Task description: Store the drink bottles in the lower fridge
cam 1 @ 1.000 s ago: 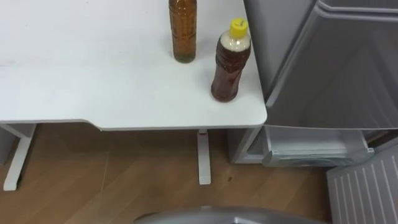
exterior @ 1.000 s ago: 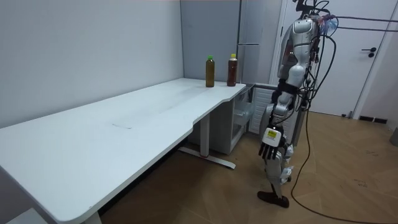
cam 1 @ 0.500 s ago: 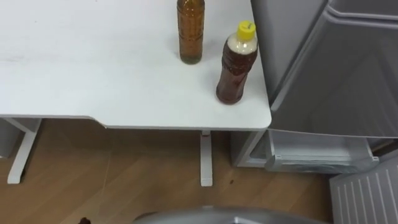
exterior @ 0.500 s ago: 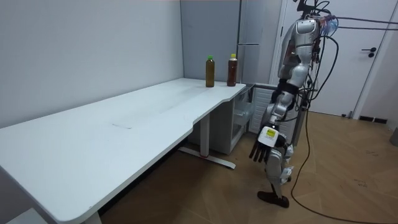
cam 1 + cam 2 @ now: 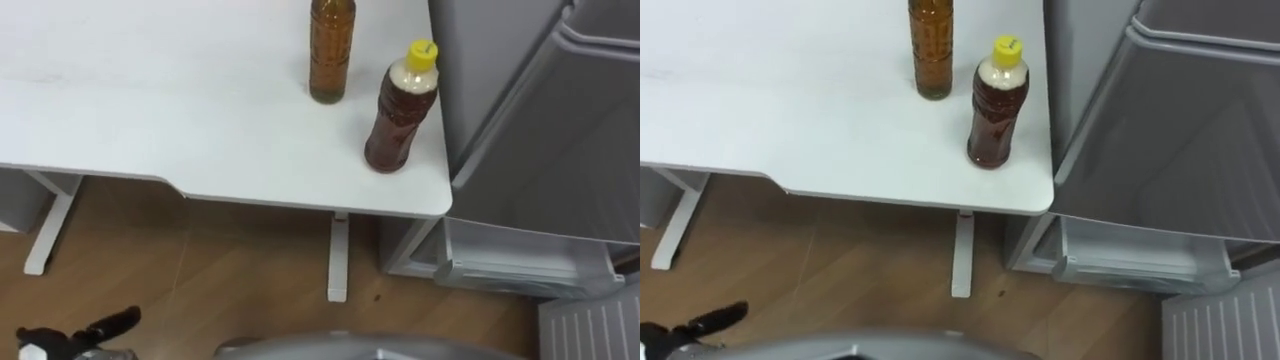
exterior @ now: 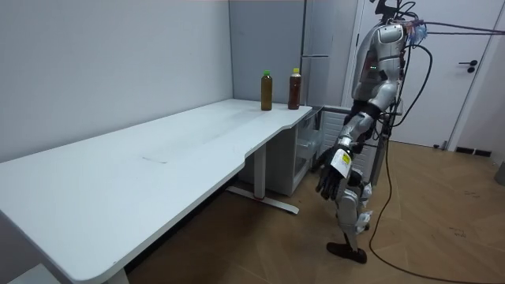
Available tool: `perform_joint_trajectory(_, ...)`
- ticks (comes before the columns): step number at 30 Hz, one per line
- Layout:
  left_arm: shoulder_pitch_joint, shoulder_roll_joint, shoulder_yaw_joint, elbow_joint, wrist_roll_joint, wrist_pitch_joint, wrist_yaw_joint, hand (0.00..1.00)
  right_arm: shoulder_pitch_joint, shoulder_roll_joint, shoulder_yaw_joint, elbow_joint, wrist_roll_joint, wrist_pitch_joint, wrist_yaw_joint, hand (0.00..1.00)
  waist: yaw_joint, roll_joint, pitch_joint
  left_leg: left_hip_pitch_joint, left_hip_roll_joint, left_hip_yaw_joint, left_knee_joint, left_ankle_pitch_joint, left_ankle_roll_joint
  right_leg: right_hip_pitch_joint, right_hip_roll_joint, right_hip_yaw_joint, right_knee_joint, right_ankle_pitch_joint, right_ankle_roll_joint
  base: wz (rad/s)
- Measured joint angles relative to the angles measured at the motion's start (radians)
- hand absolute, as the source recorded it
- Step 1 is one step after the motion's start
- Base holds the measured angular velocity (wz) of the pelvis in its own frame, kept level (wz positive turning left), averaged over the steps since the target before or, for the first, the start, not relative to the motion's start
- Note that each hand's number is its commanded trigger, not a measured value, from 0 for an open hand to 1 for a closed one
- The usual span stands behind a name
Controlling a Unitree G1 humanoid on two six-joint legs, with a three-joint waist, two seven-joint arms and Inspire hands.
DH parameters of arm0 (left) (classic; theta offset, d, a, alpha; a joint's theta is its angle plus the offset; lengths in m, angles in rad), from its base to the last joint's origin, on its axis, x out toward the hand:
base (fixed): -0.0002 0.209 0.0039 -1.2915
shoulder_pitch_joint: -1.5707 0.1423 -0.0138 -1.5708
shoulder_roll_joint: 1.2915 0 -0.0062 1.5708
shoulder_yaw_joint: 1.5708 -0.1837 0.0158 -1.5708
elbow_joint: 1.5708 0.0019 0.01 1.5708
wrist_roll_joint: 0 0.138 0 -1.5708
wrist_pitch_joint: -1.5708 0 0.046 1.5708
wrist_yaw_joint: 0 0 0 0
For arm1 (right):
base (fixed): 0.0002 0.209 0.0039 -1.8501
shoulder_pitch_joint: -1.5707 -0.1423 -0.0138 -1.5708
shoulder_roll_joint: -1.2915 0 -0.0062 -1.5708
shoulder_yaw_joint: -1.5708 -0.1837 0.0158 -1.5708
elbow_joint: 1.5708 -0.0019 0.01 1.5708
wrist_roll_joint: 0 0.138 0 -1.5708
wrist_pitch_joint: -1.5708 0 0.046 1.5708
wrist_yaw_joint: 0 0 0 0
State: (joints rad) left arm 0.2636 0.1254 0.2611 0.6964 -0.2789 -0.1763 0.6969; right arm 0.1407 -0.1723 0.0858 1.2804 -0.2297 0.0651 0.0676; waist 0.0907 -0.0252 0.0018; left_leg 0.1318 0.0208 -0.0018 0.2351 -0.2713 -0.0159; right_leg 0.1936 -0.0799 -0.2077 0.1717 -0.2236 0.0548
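Yellow-capped bottle (image 5: 400, 115) and slimmer bottle (image 5: 331, 55) stand upright on white table (image 5: 150, 100).

Left robot hand (image 5: 62, 338) held low forward, fingers seemingly relaxed

Bright, even indoor light; soft, faint shadows.

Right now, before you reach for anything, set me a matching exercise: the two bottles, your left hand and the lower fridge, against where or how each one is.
Things:
1. yellow-capped bottle
2. green-capped bottle
3. left hand
4. lower fridge

Places and states:
A. standing open, to the right of the table
B. fingers open, over the floor, holding nothing
C. upright at the table's corner nearest the fridge
D. upright, farther in on the table

Pairs: 1-C, 2-D, 3-B, 4-A.
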Motion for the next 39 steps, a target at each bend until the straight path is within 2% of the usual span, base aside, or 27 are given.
perform_joint_trajectory(4, -0.002, 0.000, -0.011, -0.166, 0.022, -0.062, 0.073, 0.00, 0.001, -0.002, 0.003, -0.008, -0.012, -0.016, 0.003, 0.00, -0.003, -0.002, -0.0014, 0.000, -0.001, -0.005, 0.003, 0.002, -0.001, 0.007, -0.001, -0.013, 0.000, 0.000, 0.000, 0.05)
perform_joint_trajectory(6, -0.006, 0.000, -0.023, -0.262, 0.051, -0.070, 0.103, 0.00, 0.001, -0.003, 0.003, -0.008, -0.012, -0.021, 0.008, 0.00, -0.007, -0.004, -0.0013, -0.003, -0.001, -0.009, 0.006, 0.002, -0.001, 0.005, -0.001, -0.015, 0.001, 0.000, 0.000, 0.00)
perform_joint_trajectory(9, -0.012, 0.007, -0.054, -0.396, 0.098, -0.113, 0.127, 0.00, 0.000, -0.010, 0.010, -0.008, -0.012, -0.030, 0.014, 0.00, -0.005, -0.003, -0.0011, -0.003, -0.002, -0.010, 0.004, 0.002, -0.001, 0.006, -0.001, -0.015, 0.001, 0.000, 0.000, 0.00)
perform_joint_trajectory(14, -0.024, 0.009, -0.061, -0.653, 0.137, -0.119, 0.102, 0.00, 0.002, -0.013, 0.009, -0.007, -0.017, -0.054, 0.026, 0.00, -0.010, -0.003, -0.0011, -0.007, -0.002, -0.011, 0.004, 0.002, -0.001, 0.001, -0.001, -0.015, 0.000, 0.000, 0.000, 0.00)
perform_joint_trajectory(16, -0.029, 0.013, -0.074, -0.787, 0.136, -0.130, 0.063, 0.00, 0.000, -0.016, 0.010, -0.004, -0.023, -0.056, 0.043, 0.00, -0.009, -0.006, -0.0008, 0.001, -0.002, -0.012, 0.004, 0.002, -0.001, 0.007, -0.001, -0.017, -0.001, 0.000, 0.000, 0.00)
perform_joint_trajectory(18, -0.031, 0.023, -0.094, -0.853, 0.137, -0.142, 0.024, 0.00, -0.001, -0.016, 0.010, 0.000, -0.029, -0.063, 0.045, 0.00, -0.016, -0.006, 0.0015, 0.002, -0.002, -0.012, 0.004, 0.002, -0.001, 0.010, -0.001, -0.018, -0.002, 0.000, 0.000, 0.00)
perform_joint_trajectory(21, -0.036, 0.029, -0.139, -0.945, 0.143, -0.142, -0.045, 0.00, -0.007, -0.014, 0.010, 0.002, -0.030, -0.069, 0.047, 0.00, -0.024, -0.012, 0.0101, -0.004, -0.002, -0.018, 0.004, 0.002, -0.001, 0.010, 0.000, -0.018, -0.004, 0.000, 0.000, 0.04)
perform_joint_trajectory(22, -0.043, 0.030, -0.156, -0.978, 0.143, -0.142, -0.081, 0.00, -0.015, -0.013, 0.010, 0.004, -0.034, -0.069, 0.051, 0.00, -0.030, -0.015, 0.0101, -0.011, -0.002, -0.018, 0.006, 0.002, -0.001, 0.002, 0.000, -0.017, -0.004, 0.000, 0.000, 0.00)
perform_joint_trajectory(26, -0.104, 0.034, -0.198, -1.003, 0.159, -0.141, -0.199, 0.00, -0.032, -0.014, 0.009, 0.013, -0.056, -0.078, 0.056, 0.00, -0.046, -0.015, 0.0119, -0.020, -0.002, -0.019, 0.019, 0.002, -0.001, -0.005, 0.000, -0.016, -0.003, 0.000, 0.000, 0.00)
perform_joint_trajectory(28, -0.122, 0.053, -0.247, -1.054, 0.159, -0.140, -0.270, 0.00, -0.044, -0.014, 0.010, 0.016, -0.059, -0.080, 0.058, 0.00, -0.070, -0.012, 0.0117, -0.032, -0.002, -0.019, 0.021, 0.002, -0.001, -0.004, 0.001, -0.018, -0.002, 0.000, 0.000, 0.00)
perform_joint_trajectory(30, -0.149, 0.054, -0.274, -1.074, 0.159, -0.136, -0.345, 0.00, -0.045, -0.018, 0.008, 0.016, -0.059, -0.083, 0.059, 0.00, -0.080, -0.008, 0.0123, -0.034, -0.003, -0.019, 0.022, 0.002, -0.001, -0.007, 0.001, -0.016, -0.003, 0.002, 0.001, -0.02)
perform_joint_trajectory(32, -0.170, 0.054, -0.291, -1.083, 0.159, -0.133, -0.412, 0.00, -0.047, -0.024, 0.009, 0.015, -0.060, -0.087, 0.066, 0.00, -0.089, -0.006, 0.0083, -0.033, -0.002, -0.016, 0.021, 0.002, -0.001, -0.008, 0.001, -0.012, -0.002, 0.002, 0.001, -0.05)
perform_joint_trajectory(34, -0.196, 0.054, -0.311, -1.083, 0.160, -0.114, -0.492, 0.00, -0.045, -0.029, 0.009, 0.016, -0.060, -0.086, 0.081, 0.00, -0.097, 0.002, 0.0071, -0.031, -0.002, -0.013, 0.020, 0.002, -0.001, -0.009, 0.001, -0.008, -0.002, 0.002, 0.001, -0.04)
perform_joint_trajectory(39, -0.228, 0.054, -0.352, -1.083, 0.150, -0.069, -0.621, 0.00, -0.054, -0.028, 0.015, 0.052, -0.068, -0.086, 0.090, 0.00, -0.124, 0.011, 0.0074, -0.016, -0.001, -0.008, 0.012, 0.003, 0.000, -0.002, 0.001, 0.001, -0.002, 0.002, 0.001, -0.03)
